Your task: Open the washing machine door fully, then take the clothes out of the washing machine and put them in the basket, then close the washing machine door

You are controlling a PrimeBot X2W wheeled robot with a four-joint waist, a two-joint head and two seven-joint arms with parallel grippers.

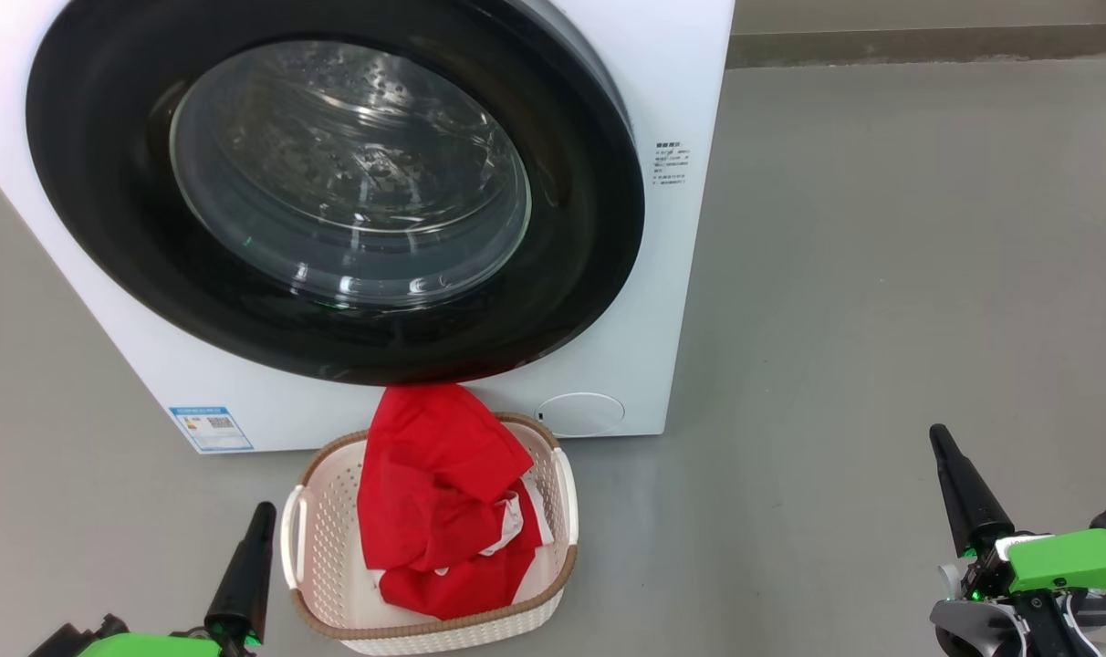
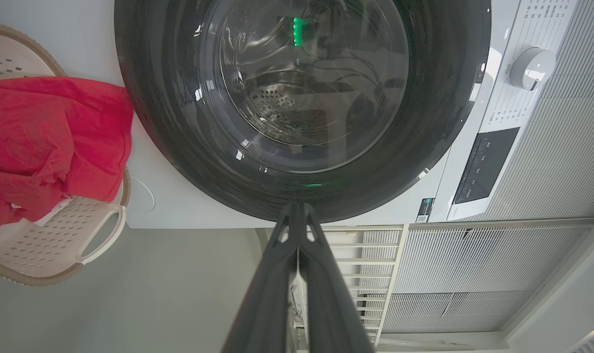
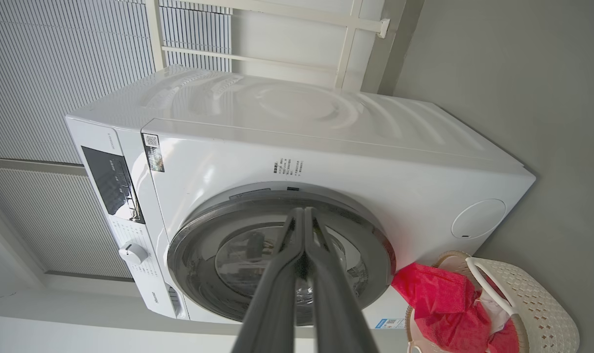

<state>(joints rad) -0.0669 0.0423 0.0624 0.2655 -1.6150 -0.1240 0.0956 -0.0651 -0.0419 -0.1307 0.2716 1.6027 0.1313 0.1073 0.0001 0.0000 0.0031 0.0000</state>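
The white washing machine (image 1: 672,274) stands on the floor with its black-rimmed round door (image 1: 334,196) shut flush against the front; the glass shows a bare steel drum. In front of it sits the cream basket (image 1: 320,557) holding red clothes (image 1: 434,493) that drape over its far rim. My left gripper (image 1: 263,513) is shut, low at the basket's left. My right gripper (image 1: 938,436) is shut, well off to the right over bare floor. The left wrist view shows the door (image 2: 302,98), clothes (image 2: 47,142) and basket (image 2: 57,240); the right wrist view shows the machine (image 3: 326,162), clothes (image 3: 439,304) and basket (image 3: 537,314).
Grey floor (image 1: 881,274) spreads to the machine's right. The machine carries a control panel with a white dial (image 2: 532,66) at its top and a round white cap (image 1: 579,413) low on its front. Behind it are slatted wall panels (image 2: 473,274).
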